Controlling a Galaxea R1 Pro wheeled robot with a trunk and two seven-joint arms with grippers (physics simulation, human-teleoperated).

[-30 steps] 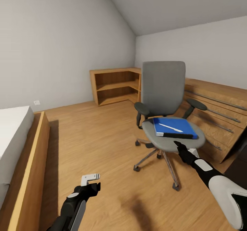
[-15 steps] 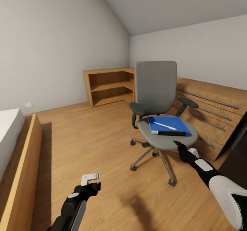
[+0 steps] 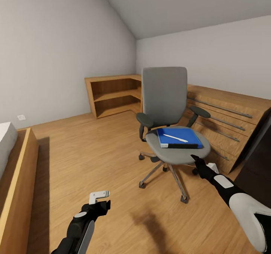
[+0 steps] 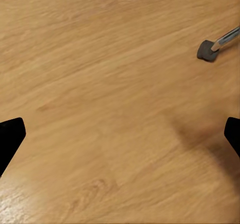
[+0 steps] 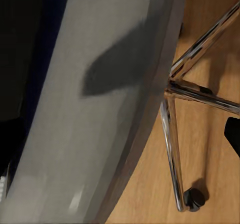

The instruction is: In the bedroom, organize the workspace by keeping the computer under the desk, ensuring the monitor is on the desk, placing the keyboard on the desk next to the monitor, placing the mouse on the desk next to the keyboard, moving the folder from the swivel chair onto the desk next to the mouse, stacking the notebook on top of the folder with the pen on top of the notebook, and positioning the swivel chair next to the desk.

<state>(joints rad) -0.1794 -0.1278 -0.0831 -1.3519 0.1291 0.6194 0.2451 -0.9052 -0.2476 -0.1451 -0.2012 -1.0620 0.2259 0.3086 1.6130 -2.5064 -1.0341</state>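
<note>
The grey swivel chair (image 3: pixel 165 92) stands on the wooden floor at centre right in the head view. A flat blue stack (image 3: pixel 189 135) with a dark front edge lies on its seat; I cannot tell the folder from the notebook in it. A white pen (image 3: pixel 175 138) rests on top. My right gripper (image 3: pixel 197 162) hovers just in front of the seat's front rim, open; the right wrist view has the seat's top and front edge and chrome legs (image 5: pixel 172 144) close up. My left gripper (image 3: pixel 100 197) is open, low over bare floor. Desk, monitor, keyboard and mouse are out of view.
A low wooden shelf unit (image 3: pixel 113 94) sits in the far corner. A wooden drawer unit (image 3: pixel 229 124) runs along the right wall behind the chair. A bed frame (image 3: pixel 17 178) lies at the left, a dark object (image 3: pixel 259 159) at the right edge. One chair caster (image 4: pixel 207 50) is near my left gripper.
The whole picture has slid left, so the camera has moved; the chair, shelf and bed sit further left. Both arms keep their places in the picture.
</note>
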